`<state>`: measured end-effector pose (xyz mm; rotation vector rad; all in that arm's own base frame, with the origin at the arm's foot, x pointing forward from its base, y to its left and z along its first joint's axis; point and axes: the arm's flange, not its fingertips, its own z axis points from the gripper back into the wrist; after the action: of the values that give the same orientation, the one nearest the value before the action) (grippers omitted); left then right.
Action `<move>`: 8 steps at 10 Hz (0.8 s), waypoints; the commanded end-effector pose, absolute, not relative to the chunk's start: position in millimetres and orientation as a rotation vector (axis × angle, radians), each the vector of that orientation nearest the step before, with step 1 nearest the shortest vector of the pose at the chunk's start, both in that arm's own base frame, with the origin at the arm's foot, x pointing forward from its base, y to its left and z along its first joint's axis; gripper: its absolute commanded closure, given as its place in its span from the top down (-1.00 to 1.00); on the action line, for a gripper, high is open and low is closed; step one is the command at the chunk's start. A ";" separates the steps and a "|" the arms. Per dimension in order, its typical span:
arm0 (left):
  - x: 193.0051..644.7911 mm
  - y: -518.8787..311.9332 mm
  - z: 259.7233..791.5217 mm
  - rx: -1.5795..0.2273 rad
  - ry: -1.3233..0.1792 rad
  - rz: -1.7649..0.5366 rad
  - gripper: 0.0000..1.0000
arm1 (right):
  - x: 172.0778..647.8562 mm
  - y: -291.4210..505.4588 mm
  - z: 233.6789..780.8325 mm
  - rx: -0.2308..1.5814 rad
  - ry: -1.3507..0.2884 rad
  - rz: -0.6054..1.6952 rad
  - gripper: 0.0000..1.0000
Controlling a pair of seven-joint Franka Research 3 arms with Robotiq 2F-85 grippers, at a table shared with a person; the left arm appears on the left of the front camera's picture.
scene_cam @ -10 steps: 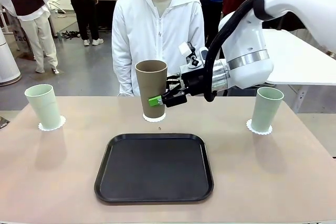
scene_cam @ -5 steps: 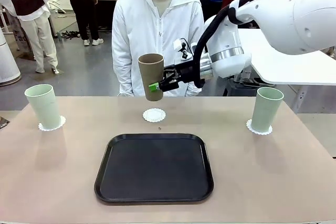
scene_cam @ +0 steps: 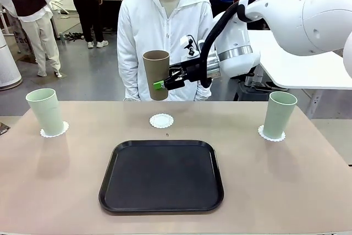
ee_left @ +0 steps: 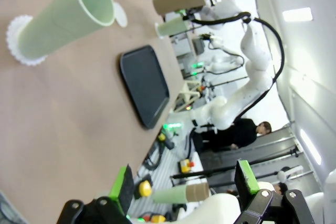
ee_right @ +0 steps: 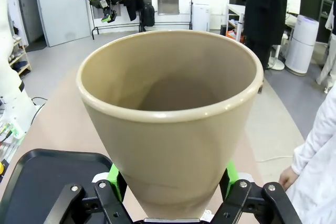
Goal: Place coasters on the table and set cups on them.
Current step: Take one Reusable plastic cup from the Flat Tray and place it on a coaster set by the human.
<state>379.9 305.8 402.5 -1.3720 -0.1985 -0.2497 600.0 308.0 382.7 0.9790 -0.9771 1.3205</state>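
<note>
No legible text, labels, brands or numbers on anything in view.

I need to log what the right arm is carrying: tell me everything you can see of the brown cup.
The brown cup is a tall, tapered, handleless tumbler, matte taupe, with a rounded rim and an empty inside. The right gripper is shut on its lower part, a green pad on each side. It hangs nearly upright in the air, mouth up, above the bare middle coaster at the far side of the table, in front of the person. Only the gripper touches it.
</note>
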 end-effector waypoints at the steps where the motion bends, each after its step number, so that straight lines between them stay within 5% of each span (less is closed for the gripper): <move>1: 379.2 306.4 404.6 -1.364 -0.197 -0.244 1.00 | 600.3 307.9 383.6 0.971 -0.982 1.324 0.65; 8: 379.2 306.4 404.6 -1.364 -0.197 -0.244 1.00 | 630.1 298.2 343.0 1.086 -0.951 1.403 0.65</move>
<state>379.9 305.9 402.5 -1.3720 -0.1986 -0.2497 611.8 298.5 349.4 1.0604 -0.9617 1.3614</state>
